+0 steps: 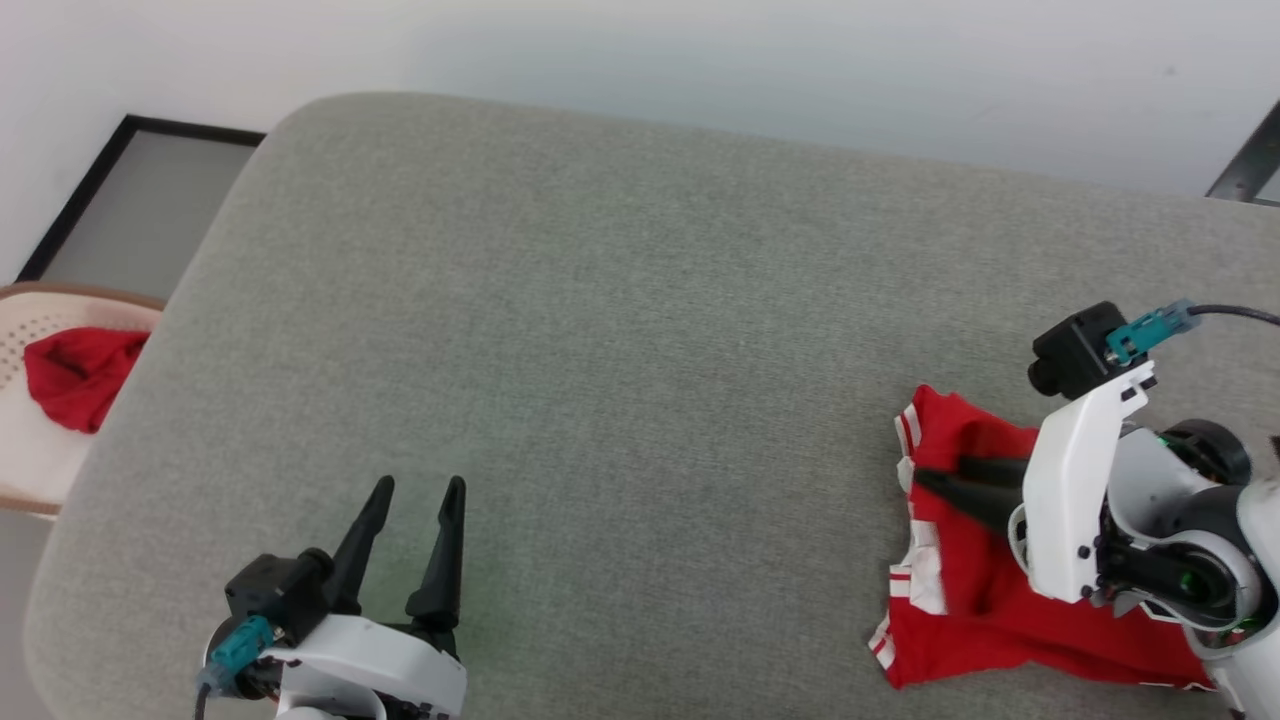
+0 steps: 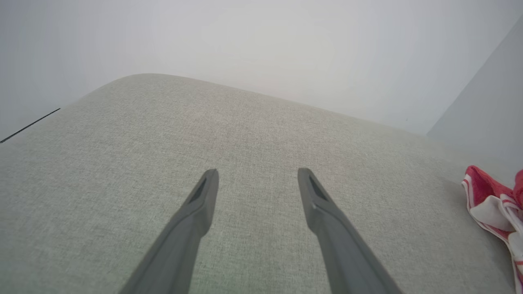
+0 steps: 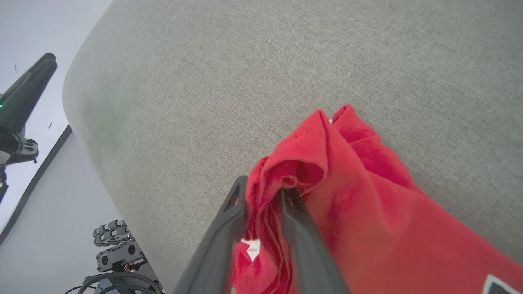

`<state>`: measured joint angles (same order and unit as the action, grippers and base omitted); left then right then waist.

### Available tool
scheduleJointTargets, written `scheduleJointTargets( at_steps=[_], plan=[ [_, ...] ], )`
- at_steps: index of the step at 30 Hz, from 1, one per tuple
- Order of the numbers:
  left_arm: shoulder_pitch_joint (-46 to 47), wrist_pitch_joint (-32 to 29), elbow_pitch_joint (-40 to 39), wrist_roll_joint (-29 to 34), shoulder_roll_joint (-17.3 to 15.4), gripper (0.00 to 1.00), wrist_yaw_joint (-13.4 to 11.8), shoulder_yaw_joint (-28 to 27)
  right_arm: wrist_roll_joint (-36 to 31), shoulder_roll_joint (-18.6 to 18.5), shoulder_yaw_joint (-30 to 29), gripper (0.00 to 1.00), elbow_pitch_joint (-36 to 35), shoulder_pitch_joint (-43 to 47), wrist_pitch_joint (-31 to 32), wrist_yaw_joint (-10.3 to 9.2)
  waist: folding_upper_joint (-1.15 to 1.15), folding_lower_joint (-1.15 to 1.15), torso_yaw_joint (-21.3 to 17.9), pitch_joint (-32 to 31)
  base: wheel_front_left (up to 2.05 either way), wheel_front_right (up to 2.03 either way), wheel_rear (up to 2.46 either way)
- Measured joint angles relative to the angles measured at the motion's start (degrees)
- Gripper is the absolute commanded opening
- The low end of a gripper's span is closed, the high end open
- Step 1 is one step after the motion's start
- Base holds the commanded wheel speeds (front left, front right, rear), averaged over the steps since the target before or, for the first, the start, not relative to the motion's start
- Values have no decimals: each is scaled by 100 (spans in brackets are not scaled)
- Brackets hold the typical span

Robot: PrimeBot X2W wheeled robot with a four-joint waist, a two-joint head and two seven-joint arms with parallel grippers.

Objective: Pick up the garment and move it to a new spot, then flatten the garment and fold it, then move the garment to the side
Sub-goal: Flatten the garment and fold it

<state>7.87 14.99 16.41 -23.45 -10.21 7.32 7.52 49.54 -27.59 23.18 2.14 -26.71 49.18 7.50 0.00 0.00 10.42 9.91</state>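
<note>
The garment (image 1: 960, 600), a red jersey with white, red-striped trim, lies crumpled near the right front of the grey cushion (image 1: 640, 350). My right gripper (image 1: 940, 470) lies low on its upper part, pointing left. In the right wrist view the right gripper (image 3: 265, 188) has its jaws partly parted, with a bunched red fold of the garment (image 3: 367, 204) sitting between them and draped over one fingertip. My left gripper (image 1: 420, 487) hovers open and empty over the cushion's front left. In the left wrist view the left gripper (image 2: 257, 171) spans bare fabric, with the garment (image 2: 490, 204) at the far right.
A pale perforated basket (image 1: 30, 330) holding a red cloth (image 1: 75, 375) stands off the cushion's left edge. A dark-framed panel (image 1: 140, 200) lies on the floor at the back left. The cushion has rounded corners, and white wall lies beyond it.
</note>
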Motion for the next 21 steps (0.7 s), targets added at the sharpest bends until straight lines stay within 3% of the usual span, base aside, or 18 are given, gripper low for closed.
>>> scheduleJointTargets(
  at_steps=[1, 10, 21],
  plan=[
    [0, 0, 7, 0, -3, 100, 0, -7, 11, 18, 23, 100, 43, 0, -45, 1, 0, 0, -21, -6, 0, 0, 0],
    [9, 0, 13, -26, -146, 100, 2, 97, 182, 75, 113, 100, 208, -121, -515, 1, 0, 0, -328, -117, 0, 0, 0],
    [258, 1, 170, -187, -453, 100, 7, 279, -377, -405, -689, 100, 990, 177, -2218, 1, 0, 0, -769, -341, 0, 0, 0]
  ],
)
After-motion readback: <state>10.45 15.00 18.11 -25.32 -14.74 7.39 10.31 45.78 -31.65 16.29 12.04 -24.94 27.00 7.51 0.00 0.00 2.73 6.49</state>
